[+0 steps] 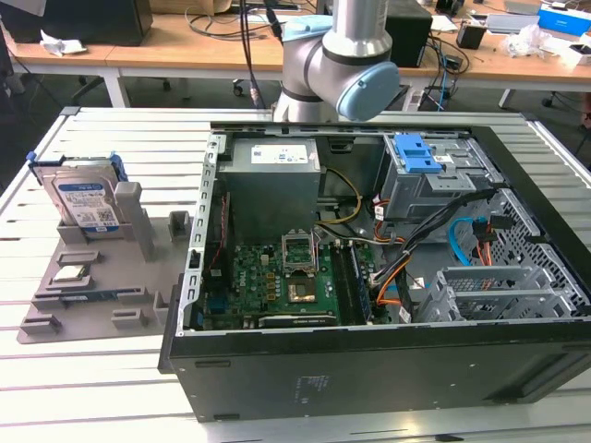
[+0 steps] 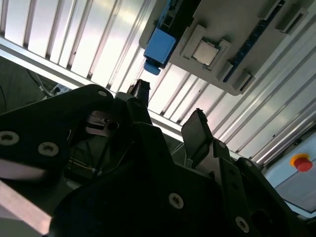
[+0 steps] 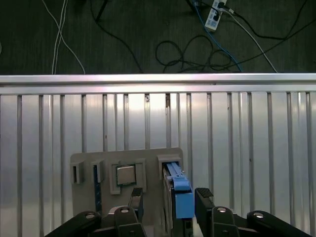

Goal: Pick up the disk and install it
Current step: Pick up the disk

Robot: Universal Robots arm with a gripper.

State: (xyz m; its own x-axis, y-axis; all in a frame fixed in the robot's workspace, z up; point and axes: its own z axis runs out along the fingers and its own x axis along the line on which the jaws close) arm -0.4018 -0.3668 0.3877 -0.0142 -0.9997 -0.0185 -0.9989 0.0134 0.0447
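While upright in holder (image 1: 103,279), disk (image 1: 85,203) well apart from spread tool (image 3: 169,192)

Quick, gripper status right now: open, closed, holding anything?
Gripper: jaws open, holding nothing; the disk stands in the grey tray, not grasped.

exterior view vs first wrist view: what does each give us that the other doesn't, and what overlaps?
Exterior view: the open computer case, its motherboard, the grey drive cage with its blue latch, and the arm behind the case.
First wrist view: the gripper, open and holding nothing, plus cables and a power strip on the floor past the table edge.
Both: the disk standing on edge in the grey fixture, the processor chip beside it, the slatted table.
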